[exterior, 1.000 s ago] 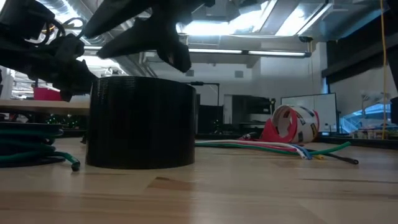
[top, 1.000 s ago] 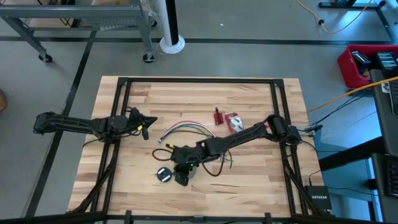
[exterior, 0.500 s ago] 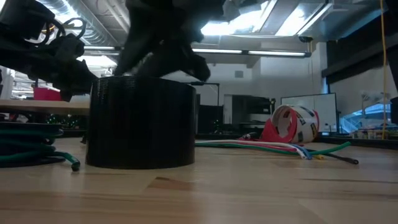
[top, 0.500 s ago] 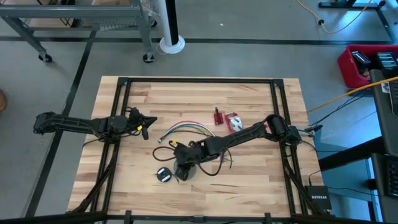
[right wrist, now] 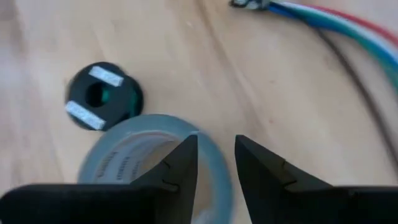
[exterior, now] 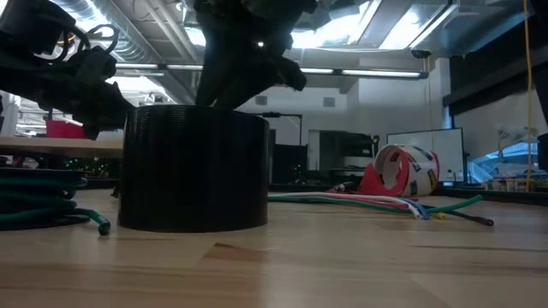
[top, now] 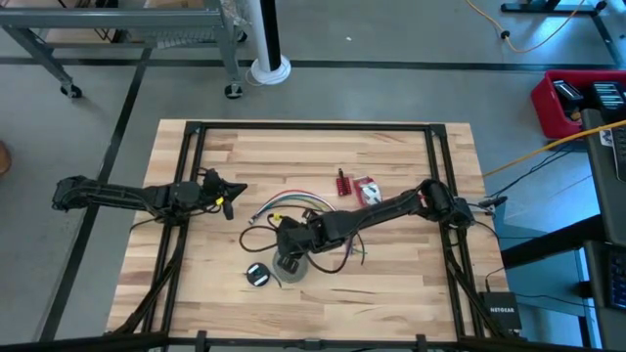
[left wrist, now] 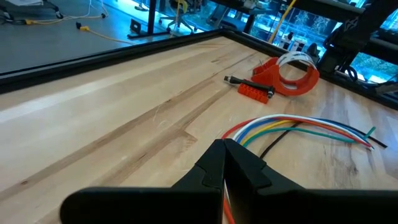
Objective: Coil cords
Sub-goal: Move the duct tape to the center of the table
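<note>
pale smooth wood table (top: 391, 156), ribbed tape roll (exterior: 195, 167)

The view from above is bright and even, with soft, small shadows on the worktop (top: 391, 293). The low view looks into shining ceiling lights (exterior: 360, 30), so the tape roll (exterior: 195, 168) and arm show up dark. The right wrist view is blurry all over. The left wrist view is sharp far off, fuzzy up close
</note>
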You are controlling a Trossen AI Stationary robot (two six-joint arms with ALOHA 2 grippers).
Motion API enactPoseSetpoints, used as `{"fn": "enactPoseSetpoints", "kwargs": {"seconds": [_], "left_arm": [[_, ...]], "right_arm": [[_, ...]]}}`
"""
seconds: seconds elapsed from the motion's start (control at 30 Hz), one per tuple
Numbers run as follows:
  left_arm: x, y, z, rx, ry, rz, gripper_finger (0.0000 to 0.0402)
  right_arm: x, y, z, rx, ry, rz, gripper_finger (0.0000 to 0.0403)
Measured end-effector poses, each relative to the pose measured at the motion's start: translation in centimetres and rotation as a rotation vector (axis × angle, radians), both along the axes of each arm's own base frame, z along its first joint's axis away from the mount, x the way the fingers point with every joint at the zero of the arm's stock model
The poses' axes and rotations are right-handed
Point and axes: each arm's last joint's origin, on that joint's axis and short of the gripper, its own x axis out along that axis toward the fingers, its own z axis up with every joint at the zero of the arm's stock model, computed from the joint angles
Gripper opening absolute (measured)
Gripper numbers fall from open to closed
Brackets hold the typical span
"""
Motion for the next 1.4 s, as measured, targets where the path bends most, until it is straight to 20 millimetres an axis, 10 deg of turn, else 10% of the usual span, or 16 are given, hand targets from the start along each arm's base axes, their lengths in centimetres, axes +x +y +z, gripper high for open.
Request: {"fn": "enactPoseSetpoints", "kwargs": {"seconds": [0.43,1.4], "left_arm": [[0.0,0.0,0.0,0.001,0.001,0.000,0.0000],[0.0,0.0,0.0,0.000,0.001,-0.004,0.0000]], "right_arm": [[-1.4,3.3,-0.2,-0.013,0.047,0.068,0.0112],[-1.8,2.5,-1.6,-0.018,0.145,-0.015,0.0112]]}}
